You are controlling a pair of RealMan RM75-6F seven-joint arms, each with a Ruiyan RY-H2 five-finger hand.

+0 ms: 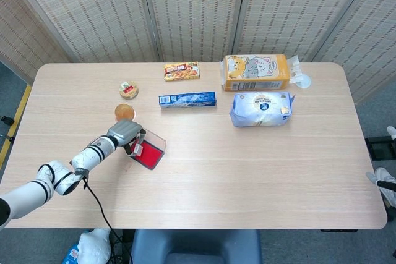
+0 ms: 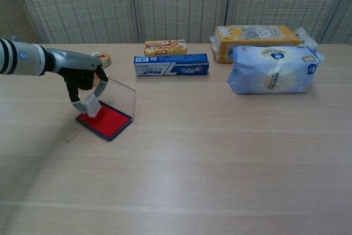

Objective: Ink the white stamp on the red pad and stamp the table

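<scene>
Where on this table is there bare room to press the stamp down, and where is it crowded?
The near half of the table is bare wood, from in front of the red pad rightward. Bare too is the strip left of the pad, under the left hand holding the white stamp. The far side is crowded: blue box, snack box, two tissue packs.

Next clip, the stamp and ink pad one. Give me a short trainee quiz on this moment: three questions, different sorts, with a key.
1. True or false: the left robot hand holds the white stamp over the red ink pad.
2. Multiple choice: what lies directly behind the blue toothpaste box? A) yellow curry box B) blue-white tissue pack C) orange tissue pack
3. Fill in: the ink pad's clear lid stands ____.

Key: 1 true; 2 A; 3 open, upright at the pad's far edge.
</scene>
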